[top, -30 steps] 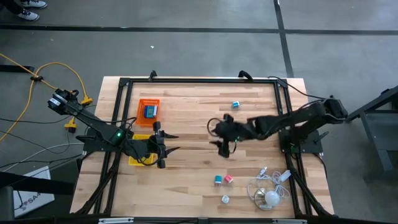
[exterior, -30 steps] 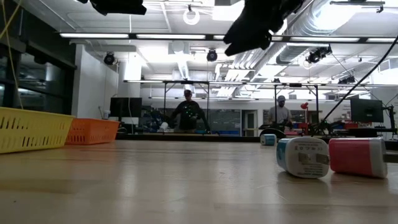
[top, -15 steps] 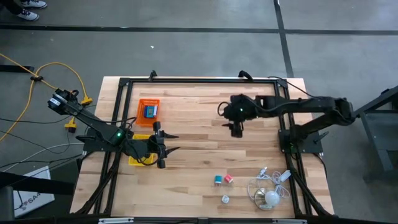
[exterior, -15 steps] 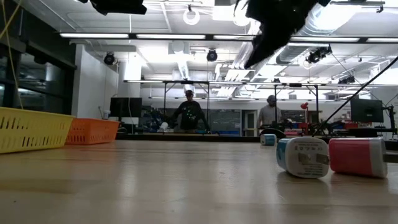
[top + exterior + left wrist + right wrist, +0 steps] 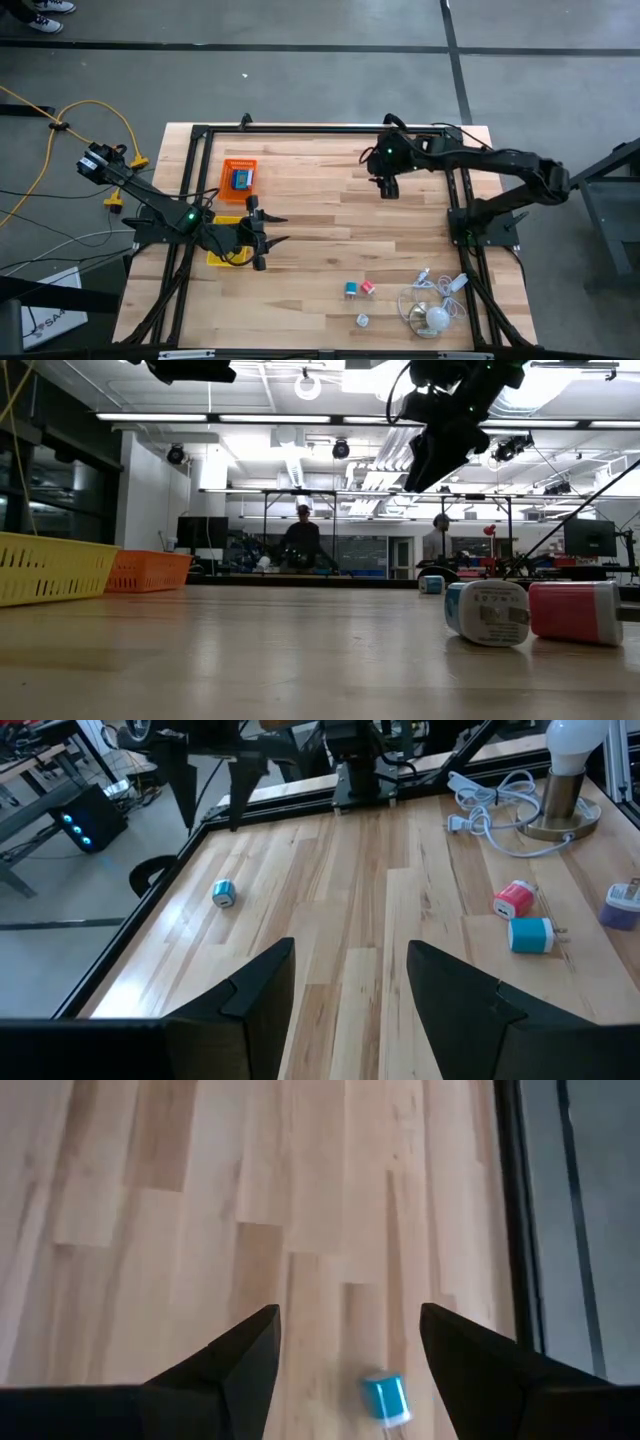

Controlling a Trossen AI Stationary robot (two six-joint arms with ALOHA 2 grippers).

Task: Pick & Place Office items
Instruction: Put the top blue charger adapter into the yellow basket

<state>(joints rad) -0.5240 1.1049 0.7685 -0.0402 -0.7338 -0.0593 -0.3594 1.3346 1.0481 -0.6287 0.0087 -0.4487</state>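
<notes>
The right gripper (image 5: 385, 190) is held above the far part of the table (image 5: 320, 215), its fingers spread wide and nothing between them. A blue block (image 5: 384, 1397) is framed between those fingers in the right wrist view, lying near the far edge; the gripper seems to be lined up over it so that a descent can be made, though it is well above the wood as seen in the low view (image 5: 440, 445).

The left gripper (image 5: 268, 232) is parked over the left side, beside the yellow tray (image 5: 216, 257), open and empty, apparently waiting. The orange tray (image 5: 238, 165) already holds one blue item (image 5: 241, 179), which suggests it is the drop-off place.

A teal block (image 5: 351, 289) and a pink block (image 5: 367, 287) lie side by side at the near right, a pale block (image 5: 362, 320) closer to the near edge, near the cable bundle (image 5: 432, 300). These are not yet collected.
</notes>
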